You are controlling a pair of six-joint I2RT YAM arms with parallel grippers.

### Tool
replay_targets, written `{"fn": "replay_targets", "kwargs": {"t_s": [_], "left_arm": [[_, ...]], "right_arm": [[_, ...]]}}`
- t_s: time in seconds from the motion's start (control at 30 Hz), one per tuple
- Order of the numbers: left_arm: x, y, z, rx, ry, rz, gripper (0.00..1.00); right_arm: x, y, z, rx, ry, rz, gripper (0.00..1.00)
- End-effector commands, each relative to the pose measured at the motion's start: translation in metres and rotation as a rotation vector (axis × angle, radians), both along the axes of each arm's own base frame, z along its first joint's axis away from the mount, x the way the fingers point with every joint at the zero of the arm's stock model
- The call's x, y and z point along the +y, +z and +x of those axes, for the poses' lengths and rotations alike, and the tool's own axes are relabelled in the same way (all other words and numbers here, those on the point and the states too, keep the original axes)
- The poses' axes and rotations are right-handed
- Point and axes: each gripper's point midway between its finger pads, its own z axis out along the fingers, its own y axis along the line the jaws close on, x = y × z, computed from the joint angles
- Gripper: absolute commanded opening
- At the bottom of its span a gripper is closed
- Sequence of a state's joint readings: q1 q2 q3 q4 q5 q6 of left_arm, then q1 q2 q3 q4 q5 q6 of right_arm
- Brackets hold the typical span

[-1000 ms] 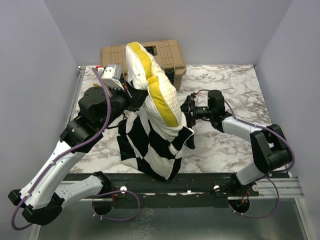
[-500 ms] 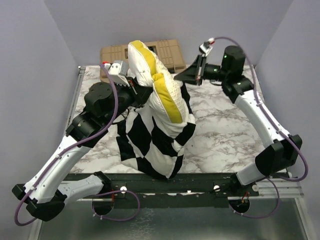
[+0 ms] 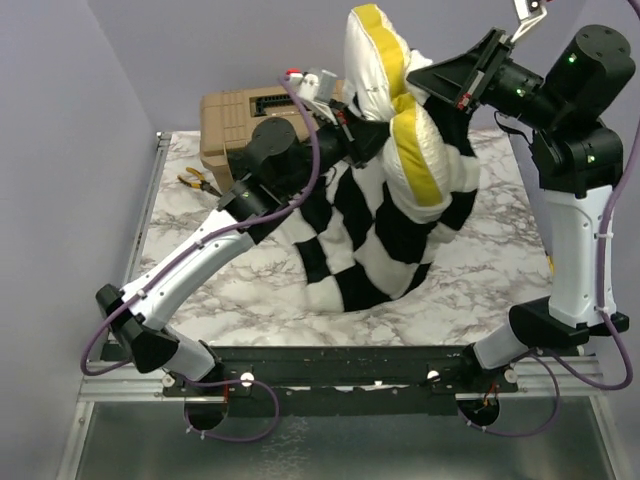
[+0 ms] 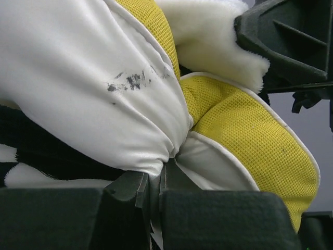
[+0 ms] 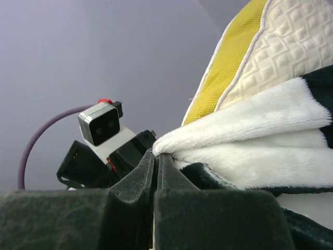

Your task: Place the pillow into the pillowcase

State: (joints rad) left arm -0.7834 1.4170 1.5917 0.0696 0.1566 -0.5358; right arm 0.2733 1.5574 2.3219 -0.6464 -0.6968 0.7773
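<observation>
Tan toolbox (image 3: 235, 115) sits at the back left of the table (image 3: 480, 280), with pliers (image 3: 200, 181) just to the left of it. The left gripper (image 3: 348, 136), pressed together, pinches the white fabric of the pillow (image 3: 375, 60). The pillow is held above the table, its yellow-striped top sticking out of the checkered pillowcase (image 3: 370, 245), whose lower end trails on the marble. The right gripper (image 3: 435, 86) is clamped on the pillowcase's fleecy rim.
</observation>
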Motion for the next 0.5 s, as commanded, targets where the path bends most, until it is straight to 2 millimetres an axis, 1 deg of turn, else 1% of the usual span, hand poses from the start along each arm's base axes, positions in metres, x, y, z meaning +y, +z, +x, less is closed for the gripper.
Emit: {"fn": "replay_targets", "kwargs": {"t_s": [0.0, 0.03, 0.07, 0.13, 0.17, 0.23, 0.27, 0.3, 0.33, 0.37, 0.4, 0.47], "left_arm": [[-0.042, 0.075, -0.039, -0.208, -0.072, -0.164, 0.0], [-0.05, 0.074, -0.044, -0.202, -0.081, -0.168, 0.0], [-0.055, 0.07, -0.044, -0.181, -0.076, -0.175, 0.0], [-0.056, 0.048, -0.039, -0.1, -0.047, -0.194, 0.0], [-0.053, 0.026, -0.035, -0.051, -0.016, -0.184, 0.0], [-0.042, -0.029, -0.027, 0.056, 0.056, -0.135, 0.0], [-0.035, -0.062, -0.025, 0.107, 0.087, -0.098, 0.0], [-0.026, -0.091, -0.026, 0.151, 0.118, -0.066, 0.0], [-0.014, -0.141, -0.027, 0.218, 0.16, -0.002, 0.0], [-0.002, -0.176, -0.03, 0.27, 0.195, 0.041, 0.0], [0.013, -0.204, -0.034, 0.321, 0.232, 0.067, 0.0], [0.041, -0.255, -0.041, 0.414, 0.309, 0.12, 0.0]], "right_arm": [[-0.006, 0.044, -0.023, -0.195, -0.012, 0.034, 0.0], [-0.006, 0.048, -0.025, -0.224, -0.005, 0.035, 0.0], [-0.005, 0.05, -0.026, -0.247, 0.003, 0.032, 0.0], [-0.002, 0.052, -0.028, -0.283, 0.038, 0.026, 0.0], [0.002, 0.049, -0.027, -0.282, 0.063, 0.022, 0.0], [0.011, 0.029, -0.019, -0.228, 0.13, 0.008, 0.0], [0.017, 0.01, -0.014, -0.181, 0.169, -0.007, 0.0], [0.022, -0.01, -0.009, -0.129, 0.203, -0.018, 0.0], [0.024, -0.033, -0.008, -0.069, 0.227, -0.028, 0.0], [0.027, -0.061, -0.006, -0.006, 0.243, -0.043, 0.0], [0.028, -0.088, -0.006, 0.047, 0.248, -0.057, 0.0], [0.032, -0.149, -0.011, 0.171, 0.269, -0.088, 0.0]]}}
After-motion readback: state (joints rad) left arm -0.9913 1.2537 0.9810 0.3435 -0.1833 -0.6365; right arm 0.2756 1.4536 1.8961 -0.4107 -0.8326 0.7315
